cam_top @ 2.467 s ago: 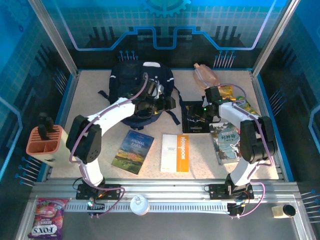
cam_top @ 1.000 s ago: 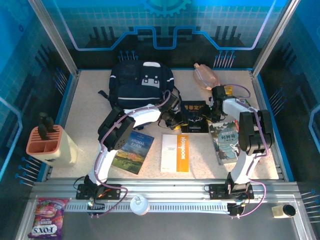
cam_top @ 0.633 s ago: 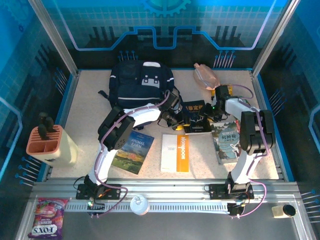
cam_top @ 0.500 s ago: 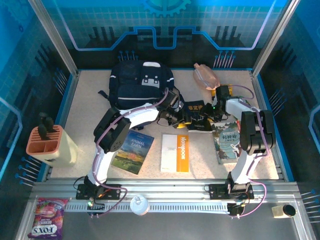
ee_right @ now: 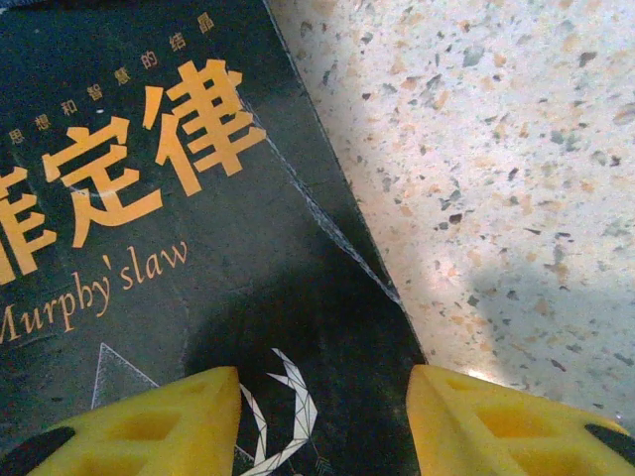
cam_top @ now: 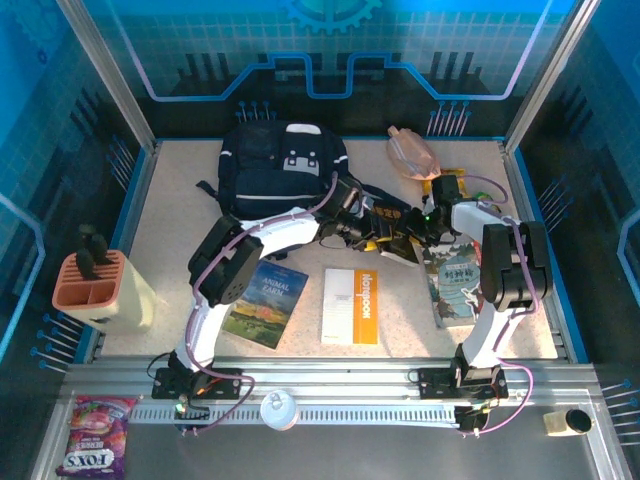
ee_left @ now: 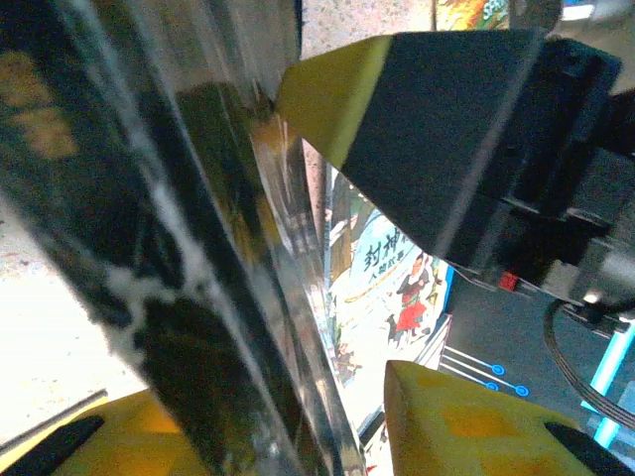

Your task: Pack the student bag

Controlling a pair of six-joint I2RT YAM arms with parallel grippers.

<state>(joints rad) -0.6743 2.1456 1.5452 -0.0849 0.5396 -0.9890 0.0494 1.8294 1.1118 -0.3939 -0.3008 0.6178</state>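
The student bag (cam_top: 283,168), dark navy with pale patches, lies at the back left of the table. Right of it, a black book (cam_top: 392,222) titled "Murphy's law" (ee_right: 149,198) is tilted up off the table between both grippers. My left gripper (cam_top: 358,224) straddles the book's left edge (ee_left: 198,297). One finger (ee_left: 89,436) lies against the book, and a narrow gap separates the other (ee_left: 466,421) from it. My right gripper (cam_top: 422,218) (ee_right: 322,382) stands open, its fingers pointing at the cover near the book's corner.
In front lie an Animal Farm book (cam_top: 265,302) and an orange-white notebook (cam_top: 351,305). A comic book (cam_top: 458,285) (ee_left: 397,278) lies to the right. A pink pouch (cam_top: 412,152) and a snack packet (cam_top: 472,196) sit at the back right. An orange pen holder (cam_top: 95,285) stands at far left.
My left arm came off the bag and reached the black book. The book has tipped up and slid toward the back left. The left jaws have narrowed around its edge.
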